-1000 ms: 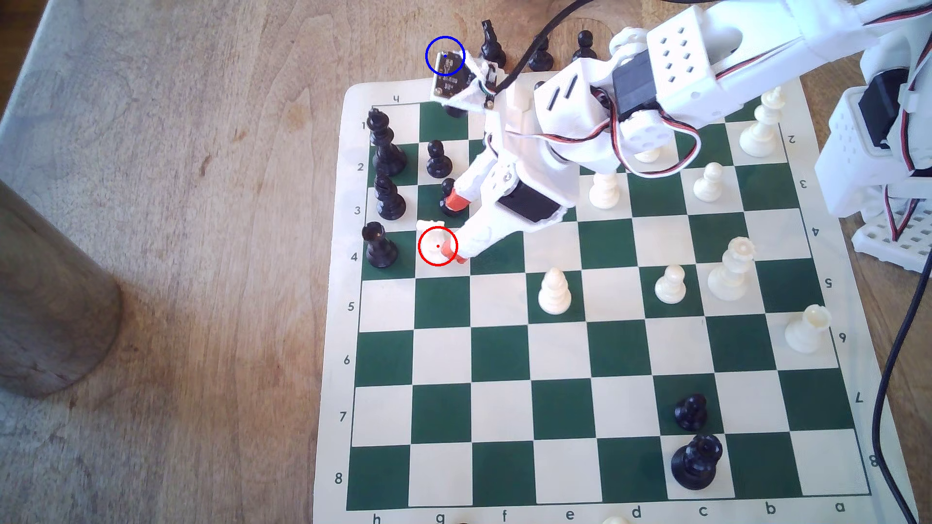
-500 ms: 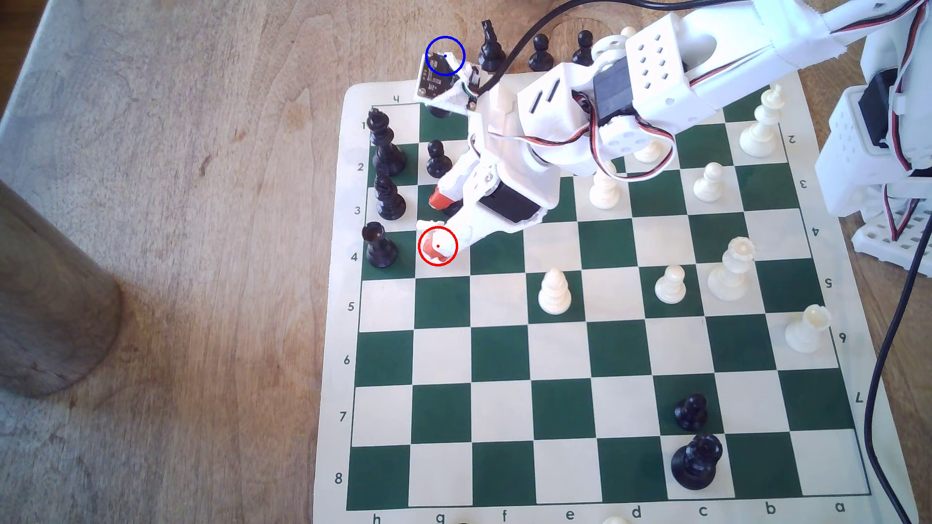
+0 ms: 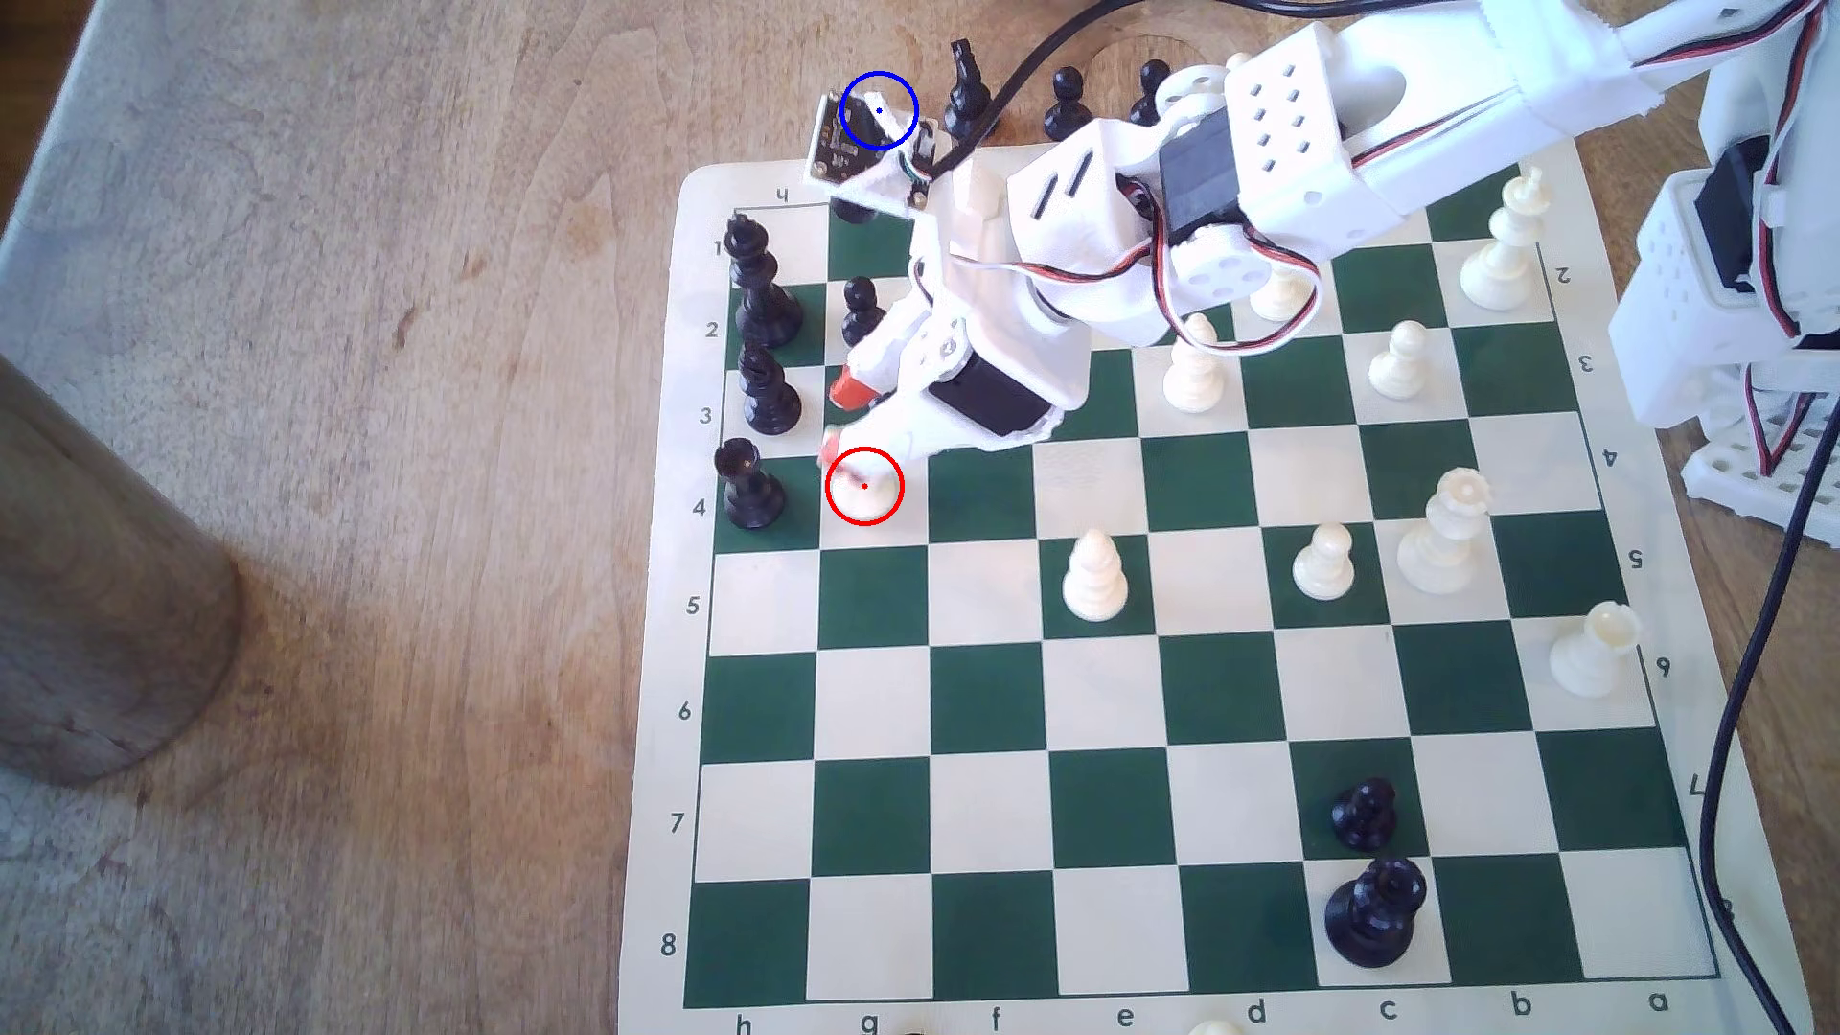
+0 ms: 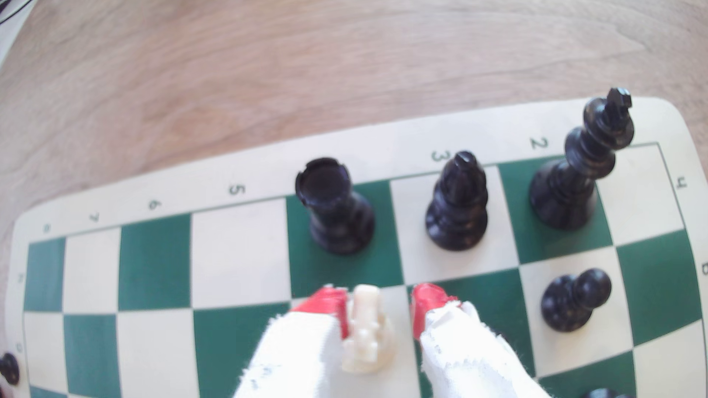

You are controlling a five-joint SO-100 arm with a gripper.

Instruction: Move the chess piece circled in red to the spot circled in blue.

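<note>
Your gripper [image 4: 379, 310] is partly open and closing, its red fingertips [image 4: 425, 306] either side of the white knight [image 4: 366, 336], one tip touching it. The knight sits on a cream square of the green-and-cream board [image 3: 996, 697], which lies on a brown wooden table [image 3: 348, 398]. The blue ring [image 3: 878, 110] marks a spot beyond the board's edge.

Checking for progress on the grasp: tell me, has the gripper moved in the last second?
Yes. In the exterior view the gripper has slid toward the view's left, nearer the black rook, and now brackets the white knight.
</note>
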